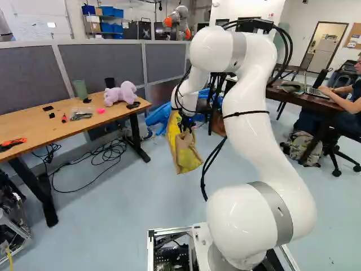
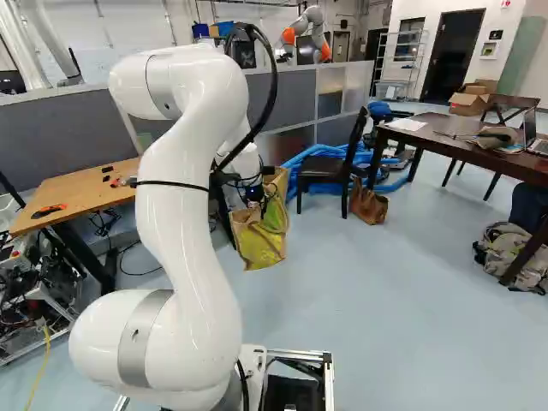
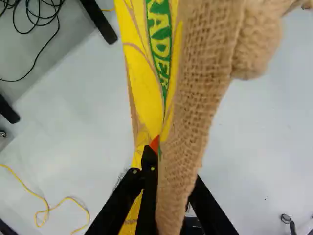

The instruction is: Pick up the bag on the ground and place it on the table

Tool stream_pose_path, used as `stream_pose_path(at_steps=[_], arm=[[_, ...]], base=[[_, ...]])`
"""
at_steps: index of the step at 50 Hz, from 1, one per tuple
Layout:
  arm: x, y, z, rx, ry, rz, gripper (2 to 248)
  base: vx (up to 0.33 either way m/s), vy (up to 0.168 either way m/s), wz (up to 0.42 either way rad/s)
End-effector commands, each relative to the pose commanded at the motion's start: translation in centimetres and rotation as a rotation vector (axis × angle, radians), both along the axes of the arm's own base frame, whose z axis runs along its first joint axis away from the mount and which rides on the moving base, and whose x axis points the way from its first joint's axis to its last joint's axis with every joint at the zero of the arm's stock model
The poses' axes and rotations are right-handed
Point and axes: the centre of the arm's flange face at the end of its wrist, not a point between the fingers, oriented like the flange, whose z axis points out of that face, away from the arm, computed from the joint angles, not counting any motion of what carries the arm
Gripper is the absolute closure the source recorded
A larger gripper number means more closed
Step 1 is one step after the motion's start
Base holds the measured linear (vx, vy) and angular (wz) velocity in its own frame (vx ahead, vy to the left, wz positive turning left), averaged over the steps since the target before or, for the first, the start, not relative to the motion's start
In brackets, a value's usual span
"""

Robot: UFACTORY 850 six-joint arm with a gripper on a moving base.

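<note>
That's a glossy white arm (image 1: 256, 130), all bulbous joints and smooth curves, with grey bands (image 1: 274, 210) around them. A thin black strap (image 1: 246, 113) rings one link; black cables (image 1: 289, 48) loop near the top, and the end effector (image 1: 186, 124) is black.

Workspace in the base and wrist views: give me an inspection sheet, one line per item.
Surface: light wooden table, bag not on it.
Job's things: yellow-and-burlap bag, hanging from the gripper.
Clutter: purple plush toy, green cup and orange tool on the wooden table.
Grippers: jaws shut on the bag.
Cables: black cables and yellow cable on the floor.
Surroundings: black chair, dark table, another robot.
</note>
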Motion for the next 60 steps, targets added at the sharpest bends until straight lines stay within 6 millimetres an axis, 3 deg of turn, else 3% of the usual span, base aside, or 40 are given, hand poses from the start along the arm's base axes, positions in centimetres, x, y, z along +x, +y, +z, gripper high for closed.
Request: stream_pose_path(at_steps=[60], arm=[[-2.0,-0.4,9.3,-0.010,0.189,-0.004,224]], base=[[0.000,0.000,0.000]])
